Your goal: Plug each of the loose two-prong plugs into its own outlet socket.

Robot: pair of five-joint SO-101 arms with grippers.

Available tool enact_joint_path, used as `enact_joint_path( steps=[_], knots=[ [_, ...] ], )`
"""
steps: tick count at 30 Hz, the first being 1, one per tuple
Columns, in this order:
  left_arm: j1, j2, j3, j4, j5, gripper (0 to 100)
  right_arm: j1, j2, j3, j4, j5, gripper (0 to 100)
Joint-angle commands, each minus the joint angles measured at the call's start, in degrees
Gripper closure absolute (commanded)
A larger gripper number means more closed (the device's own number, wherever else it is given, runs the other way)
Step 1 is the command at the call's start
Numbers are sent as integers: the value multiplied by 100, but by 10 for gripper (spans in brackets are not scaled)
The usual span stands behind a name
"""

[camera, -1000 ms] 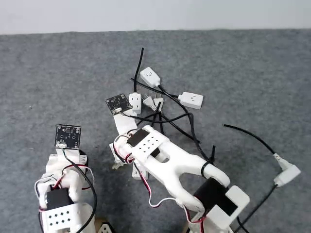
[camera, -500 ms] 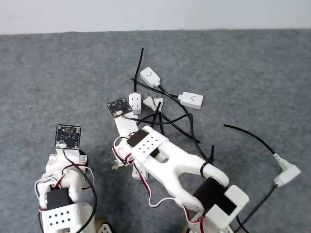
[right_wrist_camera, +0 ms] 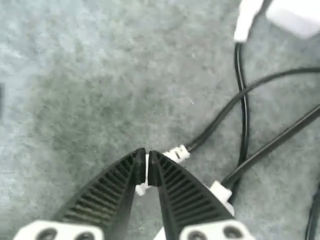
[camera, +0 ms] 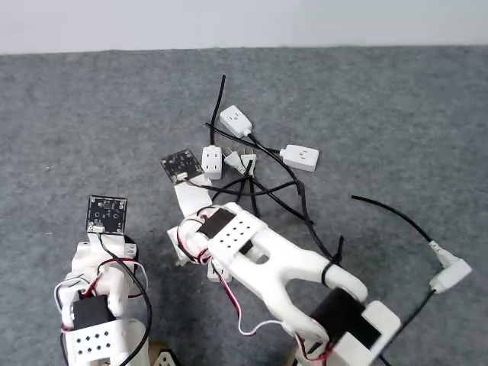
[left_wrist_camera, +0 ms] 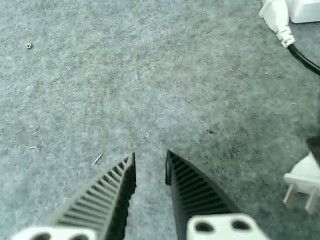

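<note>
1. On the grey bench (camera: 396,114), near the middle, lies a tangle of black cords (camera: 301,200). White outlet sockets (camera: 300,156) and small white plugs (camera: 242,162) sit at their ends.
2. The right hand (right_wrist_camera: 146,152) is pinched almost closed right over one plug (right_wrist_camera: 176,152). A bit of white shows in the thin gap, but I cannot tell if it really holds the plug.
3. The left hand (left_wrist_camera: 150,159) is a little bit open and holds nothing. It sits low over bare bench, with another two-prong plug (left_wrist_camera: 302,181) off to one side.
4. The plugs look small and light, and seem to be hard plastic. They should not squash, but their smooth sides may slip.
5. The cords look bendy and springy. They cross over each other, so a lifted plug may get tugged back or drag its neighbours.
6. I think the best place to hold is the flat sides of the plug body, behind the metal prongs. Holding the prongs or the cord would let it twist.
7. A socket looks light too, so it will likely slide when pushed unless the other hand pins it.
</note>
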Motion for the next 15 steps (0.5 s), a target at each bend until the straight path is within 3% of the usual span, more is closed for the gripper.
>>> enact_joint_path(
  steps=[1,15],
  knots=[
    [-18,-79,-189,-26,26,903,-31,4,-70,163,62,991],
    [-18,-79,-180,-26,26,903,4,40,26,409,88,991]
  ],
)
